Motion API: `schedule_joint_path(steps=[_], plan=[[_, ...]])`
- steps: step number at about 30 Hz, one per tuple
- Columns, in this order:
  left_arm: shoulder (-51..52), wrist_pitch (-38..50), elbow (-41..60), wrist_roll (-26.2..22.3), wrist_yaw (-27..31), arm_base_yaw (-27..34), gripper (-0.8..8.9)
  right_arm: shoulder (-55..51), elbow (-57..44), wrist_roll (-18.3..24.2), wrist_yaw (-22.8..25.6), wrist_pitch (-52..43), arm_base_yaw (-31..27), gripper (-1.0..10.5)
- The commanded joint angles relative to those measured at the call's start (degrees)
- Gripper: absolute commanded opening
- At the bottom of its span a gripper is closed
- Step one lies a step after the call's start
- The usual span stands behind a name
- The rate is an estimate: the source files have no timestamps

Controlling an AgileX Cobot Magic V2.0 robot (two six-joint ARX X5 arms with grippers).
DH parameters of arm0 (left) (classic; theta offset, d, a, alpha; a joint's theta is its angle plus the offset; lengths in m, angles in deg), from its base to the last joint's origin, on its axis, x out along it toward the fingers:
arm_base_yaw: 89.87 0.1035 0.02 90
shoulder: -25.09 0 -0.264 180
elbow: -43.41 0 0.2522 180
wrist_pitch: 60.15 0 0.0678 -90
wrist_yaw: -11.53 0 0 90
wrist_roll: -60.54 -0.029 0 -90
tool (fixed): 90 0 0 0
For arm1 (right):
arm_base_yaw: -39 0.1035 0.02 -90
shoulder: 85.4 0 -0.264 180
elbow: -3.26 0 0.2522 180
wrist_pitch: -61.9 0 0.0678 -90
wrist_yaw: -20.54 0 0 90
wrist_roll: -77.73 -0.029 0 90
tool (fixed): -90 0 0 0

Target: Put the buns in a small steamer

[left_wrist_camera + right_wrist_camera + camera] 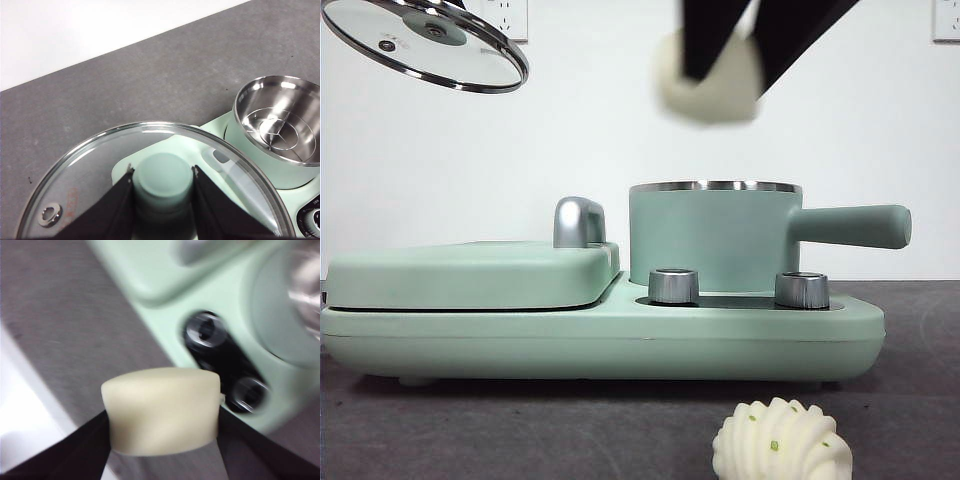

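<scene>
One smooth bun (162,410) clamped in right end effector (162,440).

Steamer mouth open from above

The small steamer (715,240) stands uncovered; its glass lid (425,42) is held high off to the side by the left gripper (162,172). The smooth bun (712,75) in the right gripper (162,412) hangs in front of it, air between.
</scene>
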Motion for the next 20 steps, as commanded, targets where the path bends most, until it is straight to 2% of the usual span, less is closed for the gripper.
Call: schedule_joint_path(steps=[1,5,10,13,20], plan=[[0.2,1.5,-0.9,-0.6,0.1,-0.1,0.15,1.8,6.1,-1.9,0.3,4.1,-3.9,3.0],[0.2,1.5,-0.9,-0.6,0.0,-0.1,0.16,4.8,11.9,0.1,-1.3,4.3,-11.5,3.0],[0.2,1.5,-0.9,-0.6,0.0,-0.1,0.16,12.1,18.9,3.6,-6.3,2.4,-19.5,3.0],[0.2,1.5,-0.9,-0.5,0.1,-0.1,0.16,17.3,22.6,5.1,-7.7,1.4,-21.9,3.0],[0.2,1.5,-0.9,-0.5,0.1,-0.1,0.16,27.1,26.9,7.2,-8.5,-2.6,-23.4,3.0]])
